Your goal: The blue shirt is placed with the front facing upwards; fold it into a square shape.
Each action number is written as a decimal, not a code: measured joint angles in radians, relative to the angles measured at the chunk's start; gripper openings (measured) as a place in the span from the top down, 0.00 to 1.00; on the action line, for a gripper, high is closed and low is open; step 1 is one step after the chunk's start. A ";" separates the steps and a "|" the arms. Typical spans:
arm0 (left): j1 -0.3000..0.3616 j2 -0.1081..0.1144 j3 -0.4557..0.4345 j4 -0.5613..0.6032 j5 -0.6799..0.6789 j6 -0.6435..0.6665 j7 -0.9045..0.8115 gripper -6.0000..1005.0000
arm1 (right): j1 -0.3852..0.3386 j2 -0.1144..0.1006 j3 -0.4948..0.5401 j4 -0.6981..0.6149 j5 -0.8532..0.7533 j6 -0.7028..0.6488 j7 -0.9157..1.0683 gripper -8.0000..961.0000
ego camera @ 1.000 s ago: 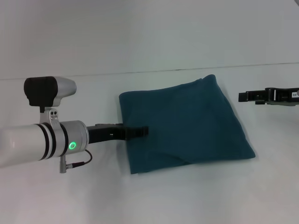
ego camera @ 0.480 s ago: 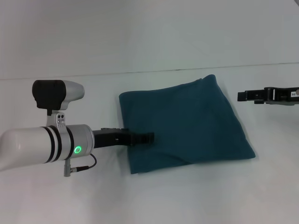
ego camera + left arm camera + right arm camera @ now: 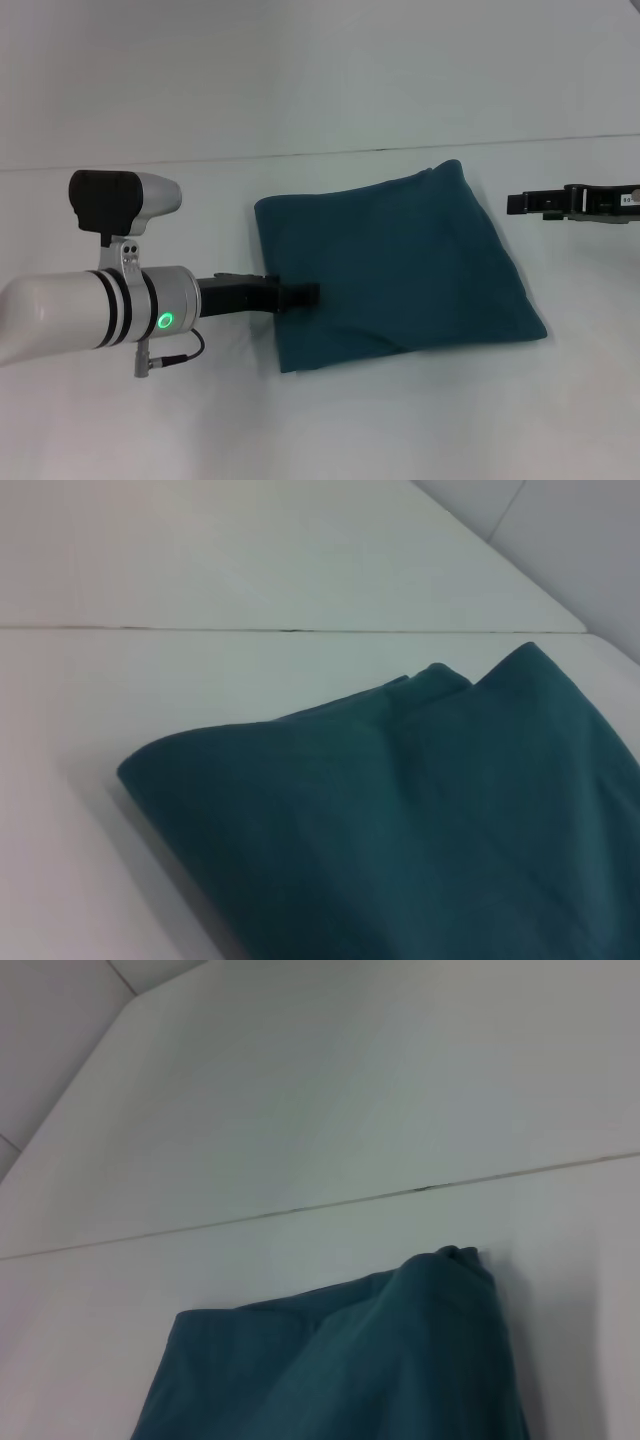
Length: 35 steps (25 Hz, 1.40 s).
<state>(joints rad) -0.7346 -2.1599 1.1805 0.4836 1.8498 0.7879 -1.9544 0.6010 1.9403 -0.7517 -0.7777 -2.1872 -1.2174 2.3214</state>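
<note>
The blue shirt [image 3: 395,265] lies folded into a rough square on the white table, plain teal side up, with no lettering showing. My left gripper [image 3: 312,293] reaches in from the left and sits over the shirt's left edge, about midway along it. In the left wrist view, the shirt's [image 3: 420,820] folded corner and layered edges show close up. My right gripper [image 3: 516,204] hovers to the right of the shirt, apart from it, level with its far right corner. That corner of the shirt [image 3: 400,1360] appears in the right wrist view.
The white table [image 3: 320,420] runs out on all sides of the shirt. A thin seam [image 3: 200,160] crosses it just beyond the shirt's far edge. My left arm's white forearm [image 3: 80,310] covers the table's left front part.
My left gripper pushed right and slightly forward onto the shirt's left edge and dipped a little. The shirt and right gripper have barely moved.
</note>
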 joint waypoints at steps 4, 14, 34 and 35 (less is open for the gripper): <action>-0.001 0.000 -0.003 0.001 0.003 -0.002 -0.003 0.30 | 0.001 0.002 0.000 0.000 0.000 0.001 -0.002 0.20; -0.001 0.000 -0.001 0.003 0.003 -0.004 -0.003 0.78 | -0.006 0.004 0.001 0.000 0.000 0.001 -0.002 0.20; 0.083 0.045 -0.121 0.125 0.073 0.223 -0.038 0.94 | -0.023 0.019 0.029 0.001 0.001 -0.005 -0.024 0.20; 0.085 0.046 -0.134 0.132 0.094 0.235 -0.045 0.94 | -0.023 0.021 0.029 0.001 0.002 -0.006 -0.024 0.20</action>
<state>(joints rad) -0.6498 -2.1136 1.0467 0.6157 1.9437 1.0233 -1.9992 0.5783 1.9617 -0.7225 -0.7762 -2.1857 -1.2229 2.2977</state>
